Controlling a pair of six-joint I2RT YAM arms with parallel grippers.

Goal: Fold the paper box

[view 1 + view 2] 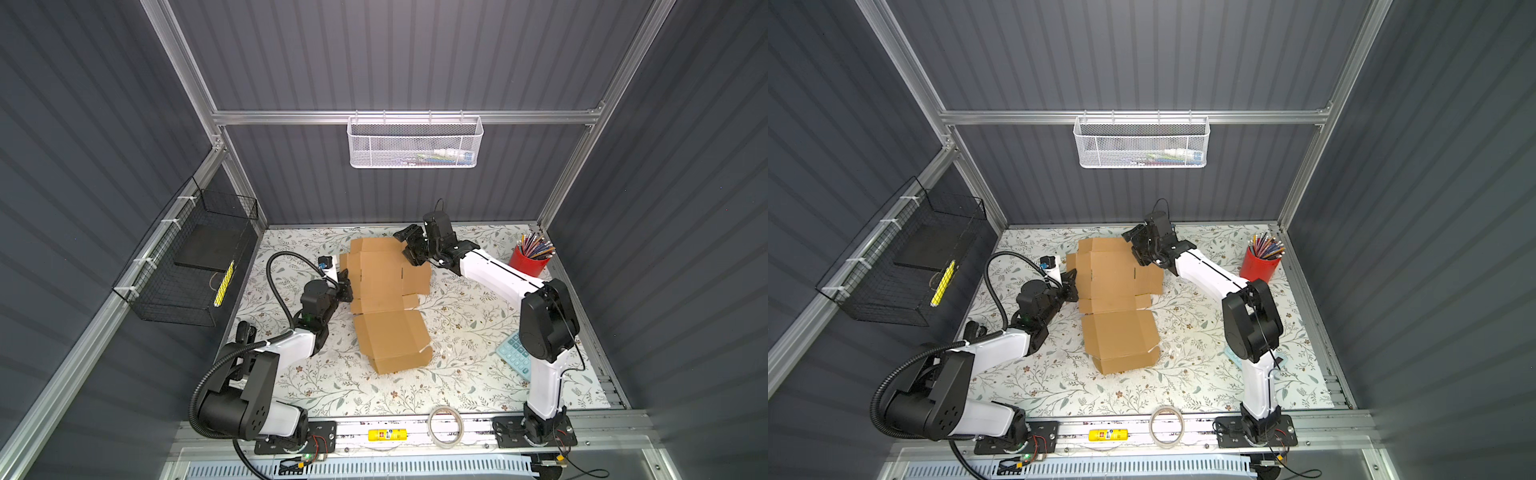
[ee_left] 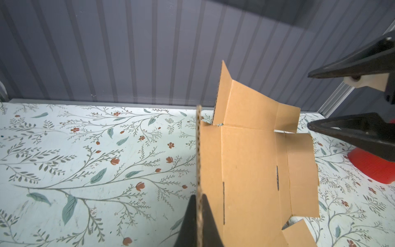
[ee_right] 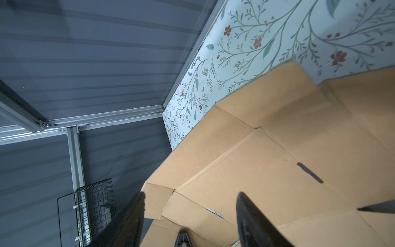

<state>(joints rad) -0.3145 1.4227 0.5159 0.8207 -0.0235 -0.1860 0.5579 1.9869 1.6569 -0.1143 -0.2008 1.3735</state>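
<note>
- I see the box (image 1: pixel 386 291) (image 1: pixel 1117 291) mid-table, reaching toward the back wall (image 1: pixel 291 187). Its far half is spread flat and its near end is partly folded up.
- The box's far flaps end near the back wall, so there is little room there. The table (image 1: pixel 332 386) in front of the box is bare up to the tape roll (image 1: pixel 430 426) on the front rail.
- To the right, the cup (image 1: pixel 528 262) of pencils stands well apart from the box. The calculator (image 1: pixel 513 353) lies partly under the right arm (image 1: pixel 494 270).
- The left claw (image 1: pixel 345 286) (image 2: pixel 199 198) is pinched tight on the box's left edge. In the left wrist view that edge stands upright between the fingers (image 2: pixel 188 213).
- The left arm (image 1: pixel 291 345) comes from the front-left base with a bent elbow and a low wrist, its claw pointing right.
- The right claw (image 1: pixel 407 245) (image 3: pixel 190 201) gapes wide just over the box's far right corner and holds nothing. The left wrist view shows only wall between its jaws. I cannot tell whether its lower finger touches the cardboard.
- The right arm rises from the front-right base to a high elbow, with its forearm stretched back and left.
</note>
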